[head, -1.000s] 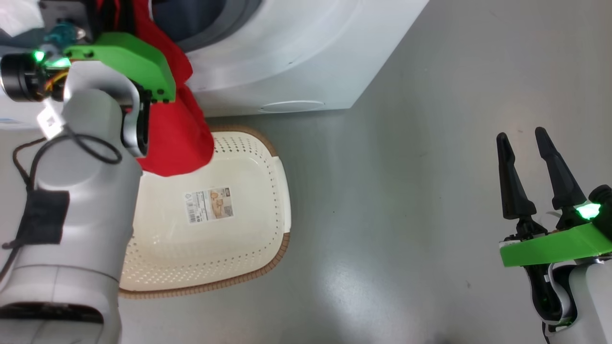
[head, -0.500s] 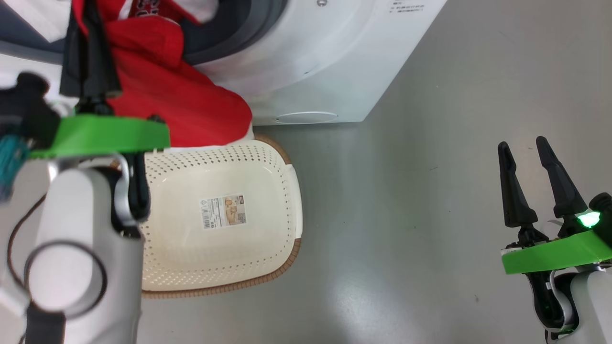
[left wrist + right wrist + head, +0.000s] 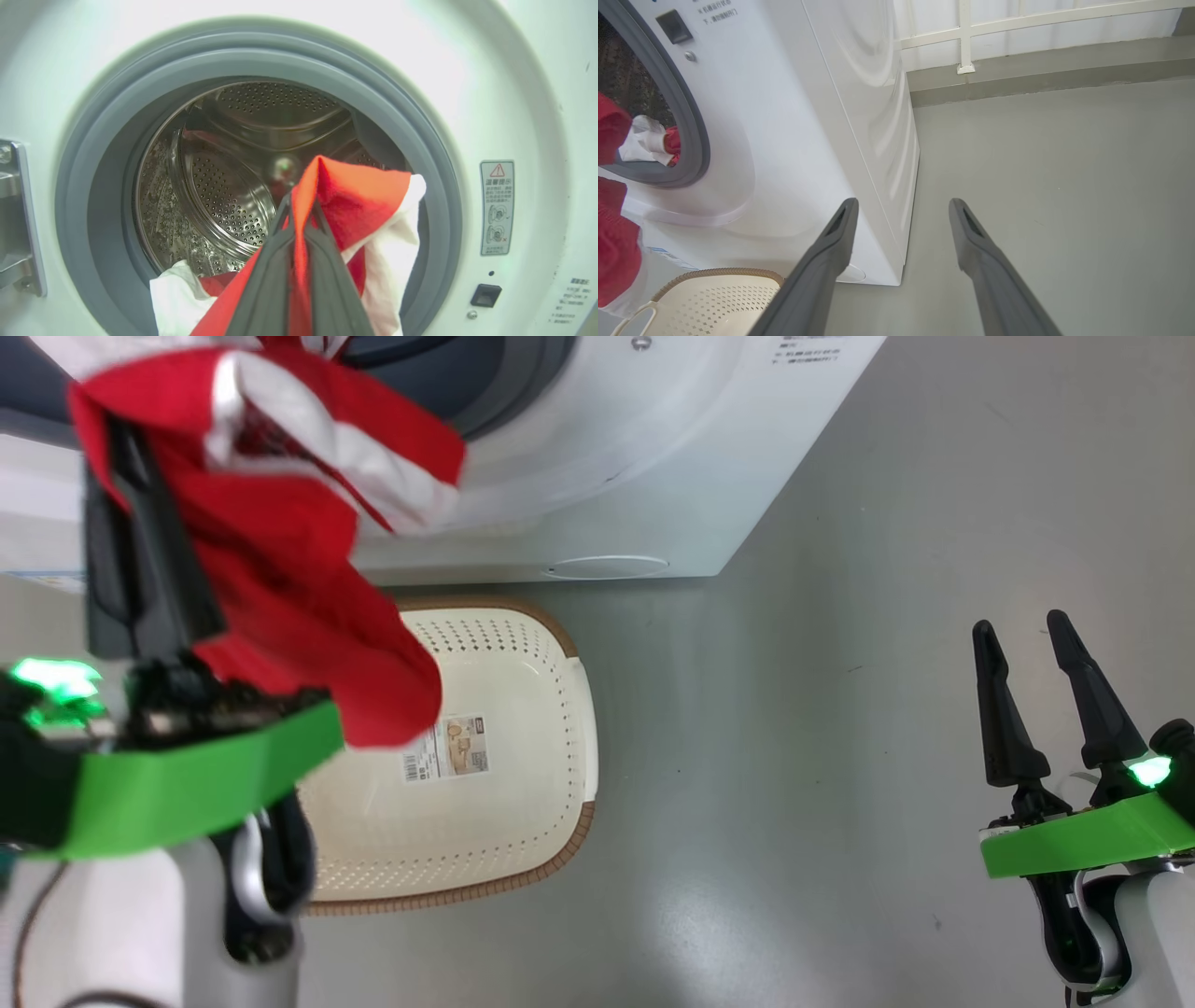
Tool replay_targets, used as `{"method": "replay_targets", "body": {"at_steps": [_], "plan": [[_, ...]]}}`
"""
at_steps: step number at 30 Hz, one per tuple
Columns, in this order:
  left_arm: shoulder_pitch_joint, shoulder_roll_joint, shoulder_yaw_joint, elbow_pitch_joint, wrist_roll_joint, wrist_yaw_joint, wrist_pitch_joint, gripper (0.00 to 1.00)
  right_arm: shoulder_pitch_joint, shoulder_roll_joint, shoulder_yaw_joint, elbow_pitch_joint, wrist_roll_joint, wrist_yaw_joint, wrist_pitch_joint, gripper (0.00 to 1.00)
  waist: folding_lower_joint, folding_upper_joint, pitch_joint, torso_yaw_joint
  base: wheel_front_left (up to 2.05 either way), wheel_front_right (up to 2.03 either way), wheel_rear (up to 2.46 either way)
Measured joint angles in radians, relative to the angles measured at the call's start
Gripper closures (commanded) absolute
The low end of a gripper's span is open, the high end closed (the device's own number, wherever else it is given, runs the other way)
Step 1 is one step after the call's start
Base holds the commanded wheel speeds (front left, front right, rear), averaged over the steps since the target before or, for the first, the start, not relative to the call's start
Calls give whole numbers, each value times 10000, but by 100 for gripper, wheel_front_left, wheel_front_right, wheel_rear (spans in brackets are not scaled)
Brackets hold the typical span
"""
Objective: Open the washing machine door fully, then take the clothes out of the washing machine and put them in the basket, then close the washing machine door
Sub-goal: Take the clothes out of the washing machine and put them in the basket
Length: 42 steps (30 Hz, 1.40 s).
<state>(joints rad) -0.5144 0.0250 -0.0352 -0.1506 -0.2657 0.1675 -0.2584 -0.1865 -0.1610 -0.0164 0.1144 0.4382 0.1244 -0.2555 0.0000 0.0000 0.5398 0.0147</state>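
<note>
Up close, our left claw (image 3: 301, 210) is pinched tight on a fold of soft red cloth, its two long dark fingers pressed together with the fabric between them. The clothes (image 3: 280, 569), plain red with a limp white panel, hang from that grip in front of the washing machine (image 3: 607, 476). In the head view they cover the far left corner of the basket (image 3: 523, 840).

We see the machine's mouth: a thick, matt grey rubber ring (image 3: 261, 60) around a shiny steel drum (image 3: 224, 196) punched with rows of small holes. The cabinet is smooth glossy white, with a shallow round flap (image 3: 607, 566) low on its front.

The basket sits on the grey floor (image 3: 794, 756) just near of the machine. It is cream plastic, rectangular with rounded corners, perforated walls and a brown woven-look rim.

A paper label (image 3: 448, 747) on its bottom carries a barcode and a small picture; the print is too small for us to read. A grey sticker (image 3: 496, 207) right of the opening shows a red warning triangle above characters we cannot make out.

Our right claw (image 3: 1019, 625) stands wide and holds nothing, well to the right over bare floor.
</note>
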Motion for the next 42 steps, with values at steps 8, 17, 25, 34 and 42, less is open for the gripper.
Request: {"method": "replay_targets", "body": {"at_steps": [8,17,25,34,42], "plan": [[1055,13,-550,727,-489,270,4,100,-14,6,44,-8,0,0,0,0,1,0,135,-51,0,0,0],[1209,33,-504,3496,-970,46,6,100,-69,2,31,-61,0,0,2,0,0,0,530,-133,0,0,0],[172,29,-433,6706,-957,-568,15,100,-477,-19,56,-146,2,0,0,0,0,0,1050,-282,0,0,0],[-1086,8,-527,9616,-953,-991,15,100,-623,-15,94,-180,4,0,0,0,0,0,1648,-560,0,0,0],[-2141,-6,-546,11436,-640,-1081,15,100,-870,-13,109,-297,13,0,0,0,0,0,2218,-776,0,0,0]]}}
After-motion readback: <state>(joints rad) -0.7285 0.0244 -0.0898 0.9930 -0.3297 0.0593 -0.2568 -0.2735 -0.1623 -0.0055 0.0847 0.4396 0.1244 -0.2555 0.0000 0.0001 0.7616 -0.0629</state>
